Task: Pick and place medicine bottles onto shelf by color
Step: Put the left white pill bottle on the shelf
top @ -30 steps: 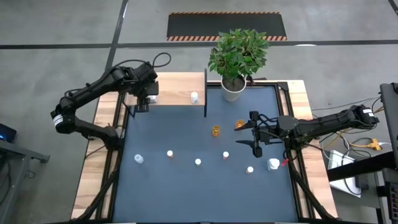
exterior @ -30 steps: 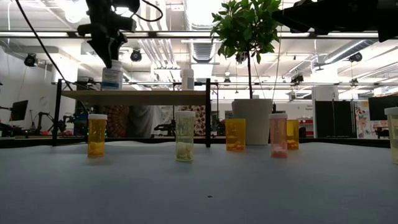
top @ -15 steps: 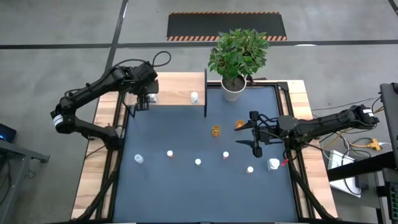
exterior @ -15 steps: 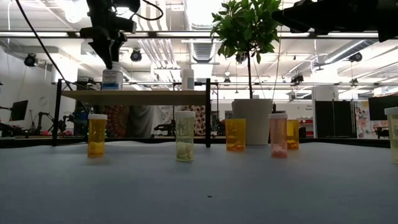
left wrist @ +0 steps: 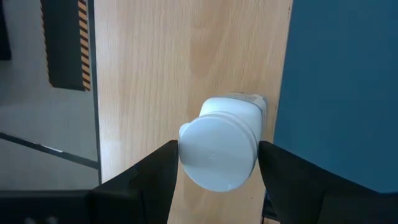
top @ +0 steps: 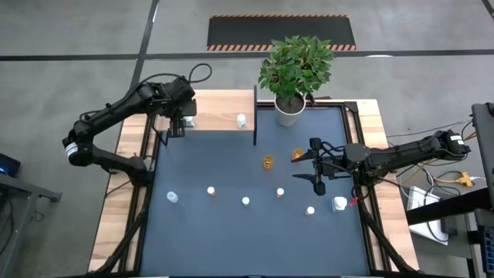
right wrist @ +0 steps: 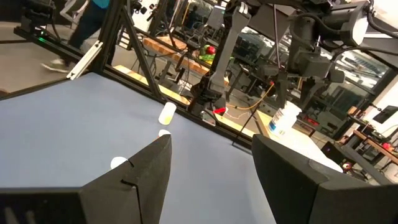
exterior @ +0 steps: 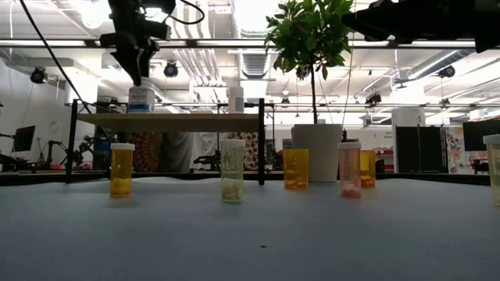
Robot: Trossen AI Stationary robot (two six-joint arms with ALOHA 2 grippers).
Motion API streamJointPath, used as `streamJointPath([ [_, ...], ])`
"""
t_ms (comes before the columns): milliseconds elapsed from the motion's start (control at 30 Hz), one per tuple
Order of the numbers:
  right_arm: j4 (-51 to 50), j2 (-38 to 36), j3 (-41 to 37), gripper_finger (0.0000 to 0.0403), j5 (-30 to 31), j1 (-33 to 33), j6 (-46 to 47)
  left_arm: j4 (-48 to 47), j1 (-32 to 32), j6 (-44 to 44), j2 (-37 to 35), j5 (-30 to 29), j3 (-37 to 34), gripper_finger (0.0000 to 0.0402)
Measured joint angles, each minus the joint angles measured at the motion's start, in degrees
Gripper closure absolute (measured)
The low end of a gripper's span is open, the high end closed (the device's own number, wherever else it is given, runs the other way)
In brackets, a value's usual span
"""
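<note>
The light wood shelf (top: 220, 112) stands at the table's far left. Two white bottles stand upright on it: one (top: 241, 120) near its right end, one (left wrist: 219, 151) at its left end. My left gripper (left wrist: 217, 171) is open, pointing down above the left one; its fingers stand on either side of the cap, and in the low view the gripper (exterior: 139, 76) hangs just over the bottle (exterior: 141, 99). My right gripper (top: 318, 167) waits open above the table's right side. Several small bottles stand on the blue table, orange (top: 268, 162) and white (top: 171, 198).
A potted plant (top: 289, 110) stands at the far edge beside the shelf's right end. An orange bottle (top: 298, 154) stands near my right gripper. A larger white bottle (top: 340, 204) stands near the right edge. A row of bottles (exterior: 232, 170) crosses the table's middle.
</note>
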Motion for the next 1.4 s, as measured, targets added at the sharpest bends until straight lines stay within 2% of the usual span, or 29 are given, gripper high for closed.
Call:
streamJointPath([
  [600,0.0,0.0,0.0,0.0188,0.1,0.0,0.0,-1.1,-0.8,-0.2,-0.2,-1.2,0.0,0.0198],
  [900,0.0,0.0,0.0,0.0188,0.1,0.0,0.0,-2.4,-2.2,-3.0,-1.4,-1.7,0.1,0.0198],
  [1167,0.0,0.0,0.0,0.0188,0.1,0.0,0.0,-1.9,-2.2,-2.6,-1.3,-6.1,2.0,0.0198],
  [1400,0.0,0.0,0.0,0.0188,0.1,0.0,0.0,-2.0,-4.0,-3.6,-1.6,-6.1,3.9,0.0198],
])
